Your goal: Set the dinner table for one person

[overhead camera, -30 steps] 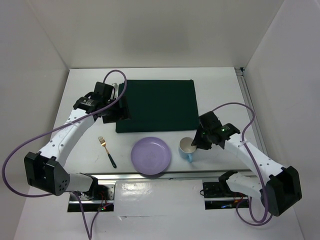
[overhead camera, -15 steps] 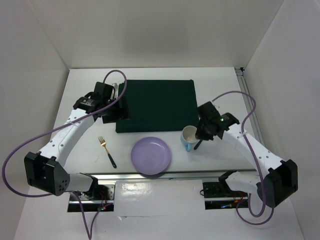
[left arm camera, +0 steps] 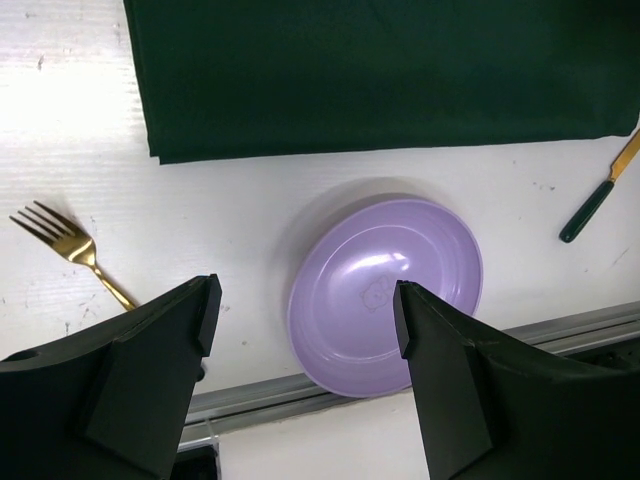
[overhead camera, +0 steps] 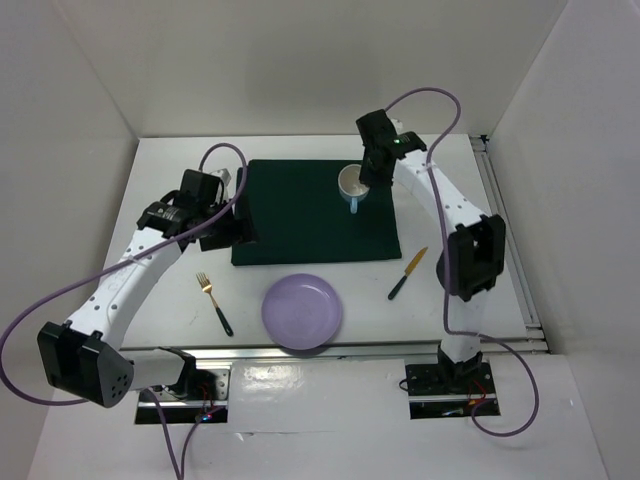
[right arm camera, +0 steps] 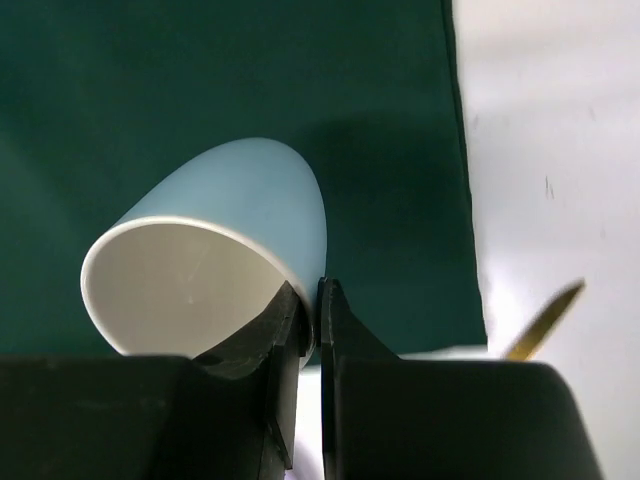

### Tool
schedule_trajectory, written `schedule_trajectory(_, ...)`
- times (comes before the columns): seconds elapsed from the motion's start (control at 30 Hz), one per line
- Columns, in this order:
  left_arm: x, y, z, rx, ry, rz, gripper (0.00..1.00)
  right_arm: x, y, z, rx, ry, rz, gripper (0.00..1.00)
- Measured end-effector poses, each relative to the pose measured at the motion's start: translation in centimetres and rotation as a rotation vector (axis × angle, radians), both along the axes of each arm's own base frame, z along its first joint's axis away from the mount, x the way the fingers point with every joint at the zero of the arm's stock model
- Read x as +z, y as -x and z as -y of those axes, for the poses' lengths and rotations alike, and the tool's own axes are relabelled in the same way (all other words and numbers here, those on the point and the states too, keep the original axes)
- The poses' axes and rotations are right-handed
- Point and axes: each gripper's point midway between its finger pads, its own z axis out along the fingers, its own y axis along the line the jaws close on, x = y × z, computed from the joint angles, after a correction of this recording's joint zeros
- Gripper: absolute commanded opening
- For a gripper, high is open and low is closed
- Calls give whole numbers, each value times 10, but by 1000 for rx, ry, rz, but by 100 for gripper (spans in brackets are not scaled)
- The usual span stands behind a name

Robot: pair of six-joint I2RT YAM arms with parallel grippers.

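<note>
- Leftward, left gripper [overhead camera: 232, 228] hangs spread, empty, beside the mat [overhead camera: 315, 205].
- Centre: dinner table [overhead camera: 170, 175] underlies everything.
- Upper right, right gripper [overhead camera: 366, 182] clamps the cup [overhead camera: 351, 183] by its rim; that thin hold could let it topple.

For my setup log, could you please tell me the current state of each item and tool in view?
cup: empty, rim pinched by right tool, over the mat's far right corner.
mat: spread flat on the dinner table.
plate: upright, empty.
fork: lying flat, untouched.
knife: lying flat, right of the mat.
left tool: open, empty.
right tool: shut on the cup.
</note>
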Motion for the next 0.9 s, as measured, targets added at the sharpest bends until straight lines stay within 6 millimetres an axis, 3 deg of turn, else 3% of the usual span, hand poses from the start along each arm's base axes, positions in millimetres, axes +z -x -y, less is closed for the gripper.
schedule_trajectory(0.17,-6,6,-3,7,-8,-20,88,-28,-53,13,-36,7,-19,0)
schedule_trajectory(0.37,-9,10,-6,26,5,-51,88,-37,-98,28,-50,-6,6,0)
schedule_trajectory(0.63,-11,13,-5,24,21,-66,88,-56,-110,51,-63,-54,-34,0)
schedule_trajectory(0.9,-38,34,3,-21,4,-143,90,-77,-117,64,-78,-64,-62,0)
